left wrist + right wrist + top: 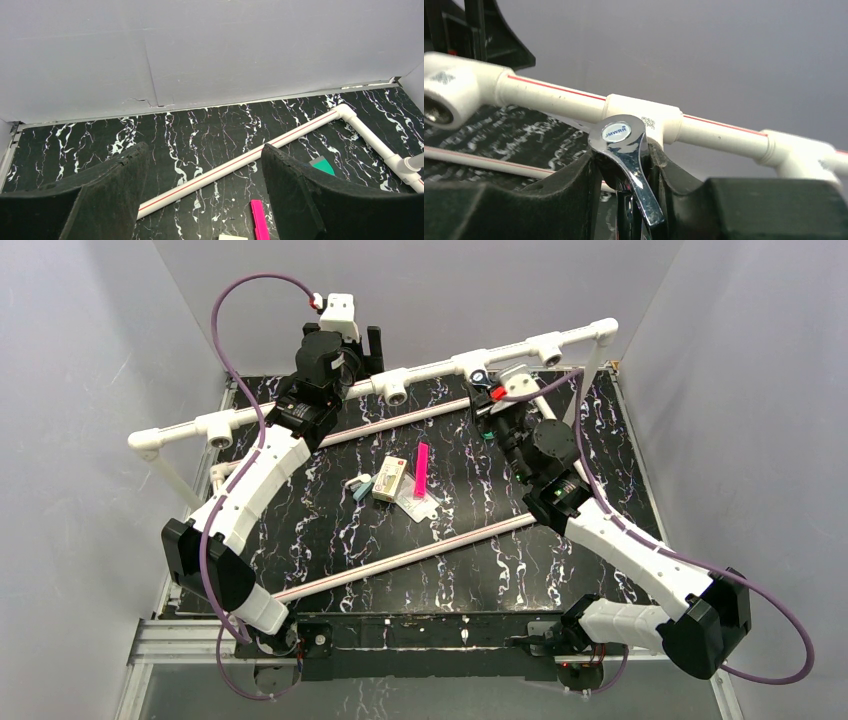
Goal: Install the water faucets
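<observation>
My right gripper [626,172] is shut on a chrome water faucet [624,145] with a lever handle and a blue-and-white cap. It holds the faucet right in front of a white tee socket [659,120] on the raised white pipe [549,92]. The joint between faucet and socket is hidden. In the top view the faucet [481,377] and right gripper [487,400] are at the middle-right socket of the pipe rail [300,405]. My left gripper [205,175] is open and empty, above the table at the back left [372,348].
Other empty tee sockets [398,390] [220,430] [548,348] sit along the rail. Two low white pipes [400,423] [420,555] lie on the black marbled table. A pink strip [421,470], a small box [389,478], a plastic bag [420,504] and a green piece [322,165] lie mid-table.
</observation>
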